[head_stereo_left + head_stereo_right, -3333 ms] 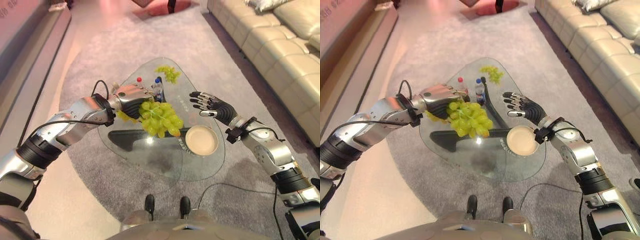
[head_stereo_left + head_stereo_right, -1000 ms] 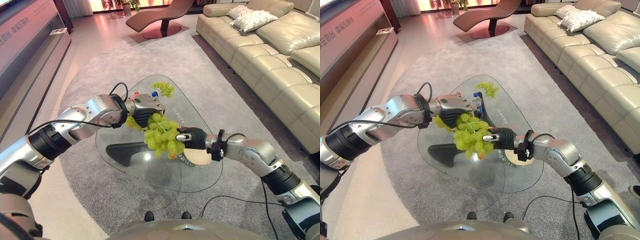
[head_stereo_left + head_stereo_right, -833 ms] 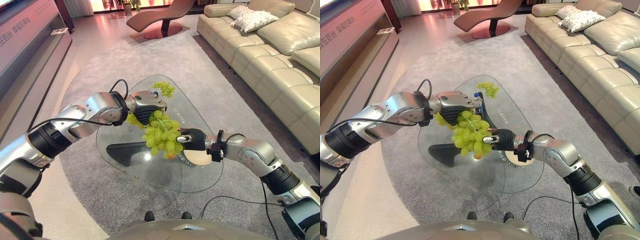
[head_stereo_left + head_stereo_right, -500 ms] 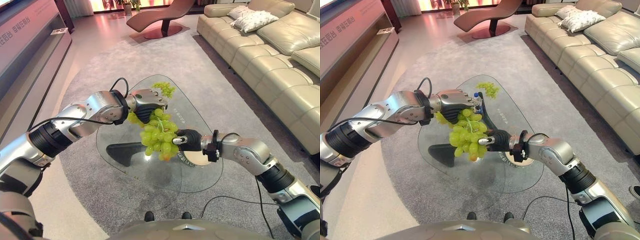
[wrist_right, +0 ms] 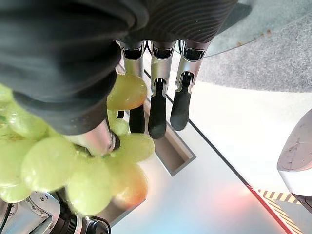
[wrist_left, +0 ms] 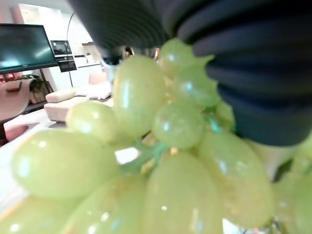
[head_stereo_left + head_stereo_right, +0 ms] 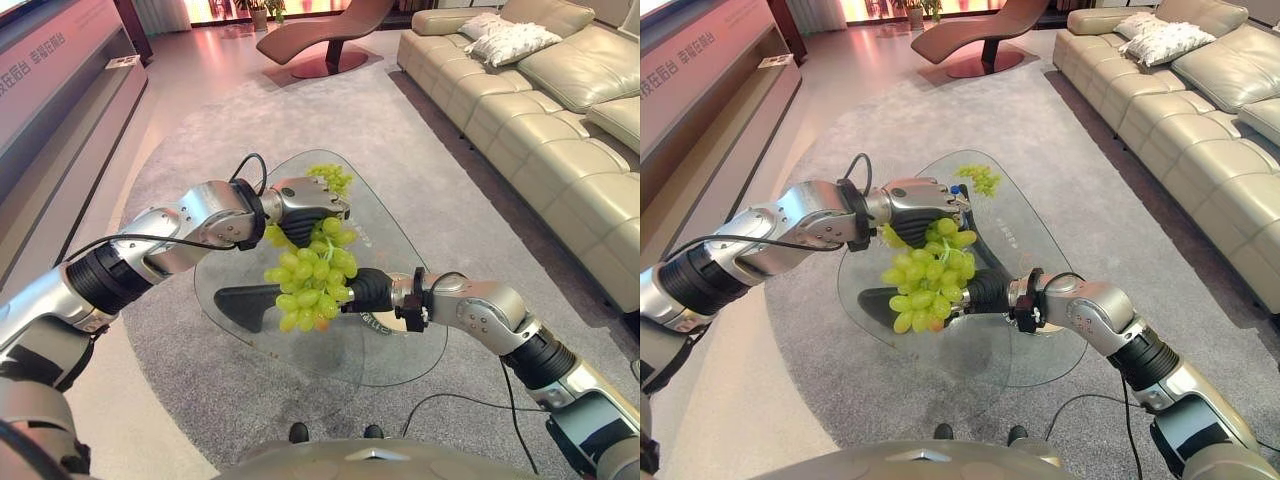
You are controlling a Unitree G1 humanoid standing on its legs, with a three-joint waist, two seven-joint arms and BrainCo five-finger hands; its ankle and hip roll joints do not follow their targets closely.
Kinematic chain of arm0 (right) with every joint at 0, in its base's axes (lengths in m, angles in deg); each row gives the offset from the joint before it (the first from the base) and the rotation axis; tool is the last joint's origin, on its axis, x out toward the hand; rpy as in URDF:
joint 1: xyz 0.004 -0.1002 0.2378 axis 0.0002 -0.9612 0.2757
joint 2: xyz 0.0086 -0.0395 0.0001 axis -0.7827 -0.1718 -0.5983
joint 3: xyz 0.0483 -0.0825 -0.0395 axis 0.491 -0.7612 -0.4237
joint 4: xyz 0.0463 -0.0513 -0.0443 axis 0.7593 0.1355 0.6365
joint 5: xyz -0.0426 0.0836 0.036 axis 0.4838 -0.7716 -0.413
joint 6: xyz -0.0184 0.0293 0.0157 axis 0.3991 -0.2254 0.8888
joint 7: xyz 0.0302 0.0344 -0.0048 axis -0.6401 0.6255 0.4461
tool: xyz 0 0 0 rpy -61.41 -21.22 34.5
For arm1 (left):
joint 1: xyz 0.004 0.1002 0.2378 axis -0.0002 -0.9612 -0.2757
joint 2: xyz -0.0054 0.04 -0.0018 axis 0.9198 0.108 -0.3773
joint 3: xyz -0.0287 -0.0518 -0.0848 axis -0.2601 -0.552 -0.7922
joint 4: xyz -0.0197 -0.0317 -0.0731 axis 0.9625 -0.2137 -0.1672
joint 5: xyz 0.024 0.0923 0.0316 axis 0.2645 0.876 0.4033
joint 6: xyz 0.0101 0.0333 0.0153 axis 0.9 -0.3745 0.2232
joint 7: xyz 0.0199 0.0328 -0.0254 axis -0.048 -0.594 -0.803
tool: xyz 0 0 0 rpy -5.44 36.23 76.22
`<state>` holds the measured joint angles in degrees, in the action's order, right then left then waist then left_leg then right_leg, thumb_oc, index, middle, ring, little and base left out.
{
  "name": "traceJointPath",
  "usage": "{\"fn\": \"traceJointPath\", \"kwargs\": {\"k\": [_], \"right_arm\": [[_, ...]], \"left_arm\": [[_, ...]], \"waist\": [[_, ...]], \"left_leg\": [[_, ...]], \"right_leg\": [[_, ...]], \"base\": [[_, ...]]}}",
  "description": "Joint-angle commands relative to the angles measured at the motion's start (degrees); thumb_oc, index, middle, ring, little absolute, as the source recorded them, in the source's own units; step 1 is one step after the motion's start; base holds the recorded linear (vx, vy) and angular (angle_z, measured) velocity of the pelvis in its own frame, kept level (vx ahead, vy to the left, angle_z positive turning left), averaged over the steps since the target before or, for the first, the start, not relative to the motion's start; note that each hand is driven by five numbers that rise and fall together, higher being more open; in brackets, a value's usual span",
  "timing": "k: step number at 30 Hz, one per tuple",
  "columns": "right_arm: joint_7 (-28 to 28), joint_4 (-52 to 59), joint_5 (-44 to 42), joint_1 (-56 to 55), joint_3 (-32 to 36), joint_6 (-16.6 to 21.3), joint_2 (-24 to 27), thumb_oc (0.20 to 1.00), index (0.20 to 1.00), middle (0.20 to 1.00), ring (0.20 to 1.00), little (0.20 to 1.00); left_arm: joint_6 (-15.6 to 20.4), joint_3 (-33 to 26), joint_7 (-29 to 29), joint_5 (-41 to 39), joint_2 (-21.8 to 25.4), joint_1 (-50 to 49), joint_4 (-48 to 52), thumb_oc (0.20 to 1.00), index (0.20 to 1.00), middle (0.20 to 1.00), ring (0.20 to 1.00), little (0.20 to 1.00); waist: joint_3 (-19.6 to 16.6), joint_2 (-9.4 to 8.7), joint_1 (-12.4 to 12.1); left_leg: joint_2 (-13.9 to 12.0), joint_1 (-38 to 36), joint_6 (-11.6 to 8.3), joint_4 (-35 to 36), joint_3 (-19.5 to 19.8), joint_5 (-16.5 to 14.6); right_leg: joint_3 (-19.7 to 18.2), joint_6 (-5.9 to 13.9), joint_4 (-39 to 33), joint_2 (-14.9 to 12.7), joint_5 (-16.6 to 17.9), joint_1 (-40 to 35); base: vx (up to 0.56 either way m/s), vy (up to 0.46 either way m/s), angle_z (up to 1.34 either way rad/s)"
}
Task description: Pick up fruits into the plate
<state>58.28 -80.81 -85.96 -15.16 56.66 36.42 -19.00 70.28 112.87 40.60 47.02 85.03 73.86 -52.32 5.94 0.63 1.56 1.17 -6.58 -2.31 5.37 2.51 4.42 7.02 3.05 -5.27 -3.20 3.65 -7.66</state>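
My left hand (image 7: 305,203) is shut on the top of a big bunch of green grapes (image 7: 309,280), which hangs above the glass table (image 7: 300,345). My right hand (image 7: 366,291) reaches in from the right. Its fingers (image 5: 157,105) are half closed and its thumb rests against the bunch's lower grapes (image 5: 73,165). Only a sliver of the cream plate (image 7: 384,323) shows, under my right wrist on the table's near right. In the left wrist view the grapes (image 6: 146,146) sit right beneath the hand's cover. A second, smaller green bunch (image 7: 331,178) lies at the table's far end.
A bottle with a blue cap (image 7: 958,190) stands behind my left hand. The table's dark base (image 7: 238,298) shows through the glass. A cream sofa (image 7: 540,110) runs along the right, and a brown lounge chair (image 7: 320,25) stands far back on the grey rug.
My right hand has slid left from over the plate until it touches the hanging bunch. The right hand has pushed the bunch, so it hangs lower and more to the left.
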Motion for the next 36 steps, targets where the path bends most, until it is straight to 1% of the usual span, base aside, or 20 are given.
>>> {"fn": "traceJointPath", "kwargs": {"k": [1, 15, 22, 23, 24, 30, 36], "right_arm": [[0.1, 2.4, -3.4, 3.6, -0.3, 2.7, -2.1, 0.200, 0.200, 0.200, 0.200, 0.200], [-0.1, 2.4, -3.9, 2.6, 0.1, 3.7, -2.3, 0.200, 0.200, 0.200, 0.200, 0.200], [-0.6, 3.0, -4.8, 2.3, 0.5, 3.3, -2.0, 0.200, 0.200, 0.200, 0.200, 0.200], [-0.9, 2.9, -5.0, 2.2, 0.6, 3.3, -2.1, 0.827, 0.827, 0.827, 0.827, 0.827], [-1.1, 2.7, -5.1, 2.3, 0.6, 3.3, -2.1, 1.000, 1.000, 1.000, 1.000, 1.000], [-2.7, 3.0, -9.0, 1.3, 2.5, 4.5, -1.3, 1.000, 1.000, 1.000, 1.000, 1.000], [-3.4, 3.2, -12.6, 0.7, 4.0, 4.8, -0.1, 1.000, 1.000, 1.000, 1.000, 1.000]], "left_arm": [[-0.8, -2.8, -2.0, -3.2, -1.9, 8.8, -2.4, 0.200, 0.200, 0.200, 0.200, 0.200], [-0.2, -3.5, -1.6, -2.8, -2.1, 7.0, -2.3, 0.200, 0.200, 0.200, 0.200, 0.200], [0.1, -3.8, -1.1, -2.7, -1.7, 6.3, -2.1, 0.200, 0.200, 0.200, 0.200, 0.200], [0.3, -3.8, -1.2, -2.6, -1.7, 6.1, -2.3, 0.200, 0.200, 0.200, 0.200, 0.200], [0.3, -3.8, -1.1, -2.5, -1.8, 6.1, -2.3, 0.200, 0.200, 0.200, 0.200, 0.200], [1.6, -3.7, 0.2, -1.6, -0.8, 5.1, -2.5, 0.200, 0.200, 0.200, 0.200, 0.200], [4.2, -2.9, 0.4, -0.7, 1.0, 4.2, -2.7, 0.200, 0.200, 0.200, 0.200, 0.200]], "waist": [[-2.4, -1.09, -1.3], [-2.1, -1.12, -1.4], [-2.1, -1.09, -1.4], [-2.1, -1.07, -1.4], [-2.1, -1.07, -1.4], [-1.9, -1.09, -1.4], [-1.9, -1.08, -1.5]], "left_leg": [[-1.4, -3.9, -0.53, -0.7, -3.7, -6.7], [-1.6, -4.0, -0.56, -0.8, -3.9, -6.8], [-1.7, -4.2, -0.61, -0.8, -3.9, -6.9], [-1.6, -4.2, -0.59, -0.8, -3.9, -6.9], [-1.6, -4.2, -0.57, -0.8, -3.9, -6.9], [-1.7, -4.2, -0.59, -0.9, -3.9, -7.0], [-1.7, -4.3, -0.58, -0.9, -4.1, -7.0]], "right_leg": [[0.4, 3.88, 0.4, -2.2, -2.8, -2.2], [0.5, 3.80, 0.3, -2.1, -2.8, -2.3], [0.6, 3.79, 0.3, -2.1, -2.9, -2.4], [0.6, 3.79, 0.3, -2.1, -2.9, -2.4], [0.6, 3.80, 0.3, -2.1, -2.9, -2.4], [0.8, 3.88, 0.4, -2.2, -2.8, -2.5], [1.1, 3.95, 0.3, -2.3, -2.7, -2.5]], "base": [[0.00, 0.000, 0.00], [0.00, 0.000, 0.00], [0.00, 0.000, 0.00], [0.00, 0.000, 0.00], [0.00, 0.000, 0.00], [0.00, 0.000, 0.00], [0.00, 0.000, 0.00]]}}
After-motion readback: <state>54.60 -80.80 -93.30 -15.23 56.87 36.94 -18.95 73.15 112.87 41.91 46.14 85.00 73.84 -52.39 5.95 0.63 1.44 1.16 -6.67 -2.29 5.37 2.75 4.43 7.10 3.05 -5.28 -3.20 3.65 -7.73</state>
